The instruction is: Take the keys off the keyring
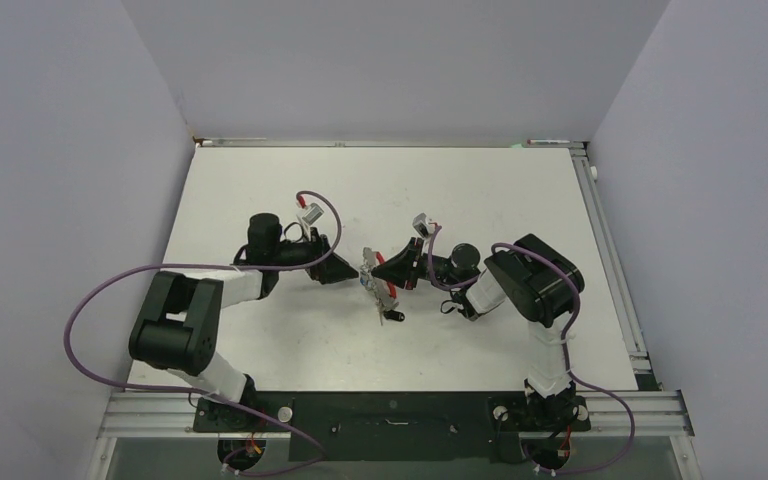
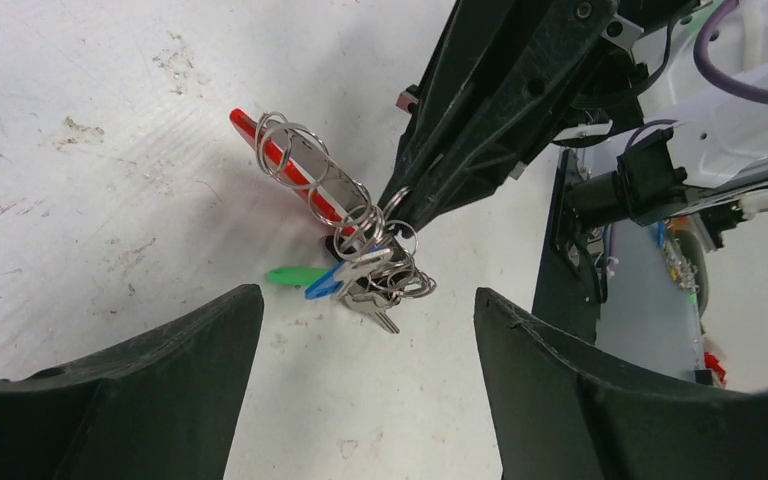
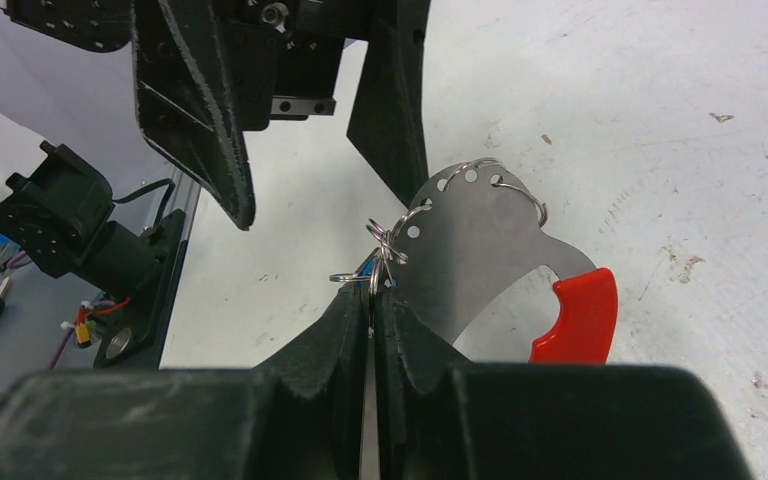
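The keyring (image 3: 470, 250) is dull grey brushed metal with a glossy red plastic end; the keys (image 2: 365, 275) are shiny metal, two with blue and green plastic heads; the table (image 3: 660, 100) is white and matt, scuffed in patches.

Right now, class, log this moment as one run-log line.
left gripper: open, facing keys, not touching | right gripper: shut on keyring | keys: bunched on keyring, none seen off

Keyring (image 3: 490, 250) held above table (image 1: 480, 190) between left tool (image 1: 345, 270), right tool (image 1: 382, 270); keys (image 2: 365, 285) apparently at near end.
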`<action>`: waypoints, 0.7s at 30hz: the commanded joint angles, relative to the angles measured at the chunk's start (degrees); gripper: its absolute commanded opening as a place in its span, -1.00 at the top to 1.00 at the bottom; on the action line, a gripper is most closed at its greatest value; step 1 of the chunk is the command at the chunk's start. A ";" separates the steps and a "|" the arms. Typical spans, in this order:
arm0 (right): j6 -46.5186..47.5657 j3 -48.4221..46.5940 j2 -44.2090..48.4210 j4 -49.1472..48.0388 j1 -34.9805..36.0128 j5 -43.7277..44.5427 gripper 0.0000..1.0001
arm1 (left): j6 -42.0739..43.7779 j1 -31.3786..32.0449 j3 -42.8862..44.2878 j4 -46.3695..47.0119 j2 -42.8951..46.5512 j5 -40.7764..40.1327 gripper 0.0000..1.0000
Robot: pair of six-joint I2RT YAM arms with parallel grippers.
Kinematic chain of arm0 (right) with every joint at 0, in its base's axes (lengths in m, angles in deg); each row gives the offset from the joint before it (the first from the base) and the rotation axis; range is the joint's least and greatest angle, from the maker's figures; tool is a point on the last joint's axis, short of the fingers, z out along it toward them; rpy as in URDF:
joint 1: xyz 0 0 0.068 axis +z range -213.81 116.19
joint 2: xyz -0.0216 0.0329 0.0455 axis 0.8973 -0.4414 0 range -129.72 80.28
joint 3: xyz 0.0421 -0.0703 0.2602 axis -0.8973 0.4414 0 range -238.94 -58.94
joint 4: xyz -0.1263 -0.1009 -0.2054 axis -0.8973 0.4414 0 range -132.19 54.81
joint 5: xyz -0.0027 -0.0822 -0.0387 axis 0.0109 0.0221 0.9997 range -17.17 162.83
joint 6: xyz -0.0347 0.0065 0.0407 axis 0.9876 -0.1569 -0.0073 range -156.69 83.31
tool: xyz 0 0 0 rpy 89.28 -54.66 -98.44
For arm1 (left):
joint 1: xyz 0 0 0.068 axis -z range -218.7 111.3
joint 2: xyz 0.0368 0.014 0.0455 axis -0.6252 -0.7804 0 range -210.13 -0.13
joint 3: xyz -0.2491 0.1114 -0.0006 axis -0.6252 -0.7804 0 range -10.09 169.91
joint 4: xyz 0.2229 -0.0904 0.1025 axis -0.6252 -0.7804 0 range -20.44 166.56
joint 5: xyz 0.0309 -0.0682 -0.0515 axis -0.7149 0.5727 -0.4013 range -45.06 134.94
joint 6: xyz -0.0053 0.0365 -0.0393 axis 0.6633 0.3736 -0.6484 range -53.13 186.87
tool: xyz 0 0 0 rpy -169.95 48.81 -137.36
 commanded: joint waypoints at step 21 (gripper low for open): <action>-2.73 -1.65 0.17 -17.32 -1.38 -0.96 0.90 | -24.18 3.81 -3.14 41.16 -14.91 5.03 -0.29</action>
